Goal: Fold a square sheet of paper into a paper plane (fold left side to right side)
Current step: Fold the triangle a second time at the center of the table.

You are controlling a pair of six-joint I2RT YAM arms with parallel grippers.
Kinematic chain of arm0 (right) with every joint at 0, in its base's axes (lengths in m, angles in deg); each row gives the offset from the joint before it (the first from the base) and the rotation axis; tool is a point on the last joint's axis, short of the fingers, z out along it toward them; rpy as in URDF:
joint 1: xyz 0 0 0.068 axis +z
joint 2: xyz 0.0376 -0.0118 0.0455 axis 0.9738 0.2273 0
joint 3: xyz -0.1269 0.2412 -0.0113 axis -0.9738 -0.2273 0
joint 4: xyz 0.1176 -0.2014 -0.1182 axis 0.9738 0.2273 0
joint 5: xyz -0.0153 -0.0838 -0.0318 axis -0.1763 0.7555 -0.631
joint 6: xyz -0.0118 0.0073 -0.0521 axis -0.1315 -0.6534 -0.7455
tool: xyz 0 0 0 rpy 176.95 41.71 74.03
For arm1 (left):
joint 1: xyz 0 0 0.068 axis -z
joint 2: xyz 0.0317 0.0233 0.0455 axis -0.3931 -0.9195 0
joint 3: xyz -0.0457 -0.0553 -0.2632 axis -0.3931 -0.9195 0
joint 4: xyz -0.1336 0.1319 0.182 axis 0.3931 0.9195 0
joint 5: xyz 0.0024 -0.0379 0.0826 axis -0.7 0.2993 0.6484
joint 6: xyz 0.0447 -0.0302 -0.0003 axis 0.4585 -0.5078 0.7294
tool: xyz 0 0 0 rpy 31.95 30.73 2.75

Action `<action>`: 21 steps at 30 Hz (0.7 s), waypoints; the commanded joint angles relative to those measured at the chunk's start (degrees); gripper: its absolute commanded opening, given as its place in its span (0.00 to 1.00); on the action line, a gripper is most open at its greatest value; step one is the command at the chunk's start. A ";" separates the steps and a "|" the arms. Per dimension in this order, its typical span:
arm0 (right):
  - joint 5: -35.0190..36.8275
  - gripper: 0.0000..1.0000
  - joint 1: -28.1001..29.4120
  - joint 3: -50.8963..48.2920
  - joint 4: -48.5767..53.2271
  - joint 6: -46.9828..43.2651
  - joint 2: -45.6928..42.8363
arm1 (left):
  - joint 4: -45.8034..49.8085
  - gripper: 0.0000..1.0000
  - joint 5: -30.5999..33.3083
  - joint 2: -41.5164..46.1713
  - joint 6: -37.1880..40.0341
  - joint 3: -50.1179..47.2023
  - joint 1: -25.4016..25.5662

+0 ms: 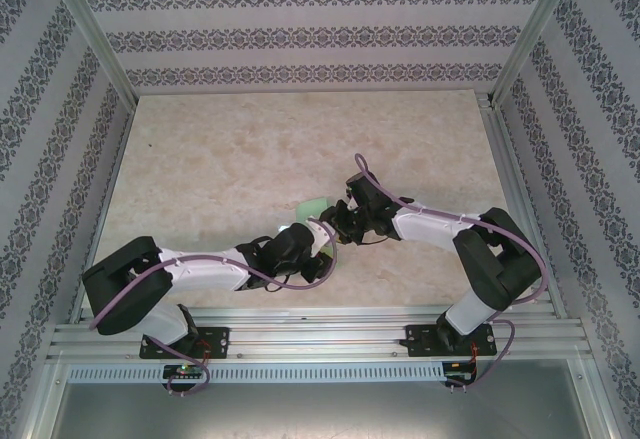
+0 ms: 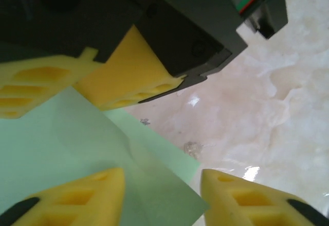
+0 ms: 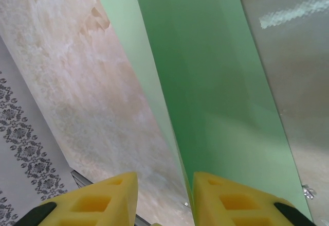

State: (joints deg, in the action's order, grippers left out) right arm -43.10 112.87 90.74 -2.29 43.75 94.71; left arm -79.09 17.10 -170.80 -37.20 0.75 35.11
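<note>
Paper (image 3: pixel 216 107) rests on the table (image 1: pixel 220 169) between the left tool (image 2: pixel 162 173) and right tool (image 3: pixel 164 177).

Down onto mint-green sheet of paper (image 3: pixel 216 107)
Runs from parted fingers (image 3: pixel 92 205) of right gripper (image 3: pixel 164 205) up across marbled table (image 3: pixel 67 82).

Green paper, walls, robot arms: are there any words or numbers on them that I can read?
No text can be read anywhere.
The green paper is plain.
The walls carry only a flowery pattern, no letters.
The small board at the left arm's base is too small to read any marking.
</note>
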 commanded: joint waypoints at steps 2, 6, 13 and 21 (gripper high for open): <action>0.31 0.34 0.42 1.84 0.89 -0.84 1.05 | 1.83 0.28 1.64 0.43 -0.20 0.36 0.58; 0.33 0.34 0.37 2.27 1.78 -1.66 1.11 | 3.28 0.15 0.06 0.74 -0.02 0.48 0.37; 2.33 0.36 0.09 2.79 4.35 -4.87 -0.99 | 2.99 0.11 -5.59 2.96 -0.87 -1.12 -3.18; 5.33 0.40 -0.79 -3.03 3.59 -7.89 -9.52 | 0.34 0.11 -15.39 3.69 -2.34 -2.88 -9.47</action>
State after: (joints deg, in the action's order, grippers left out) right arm -40.15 112.55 89.88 1.36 38.44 88.74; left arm -76.68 6.98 -167.91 -38.16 -1.29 27.44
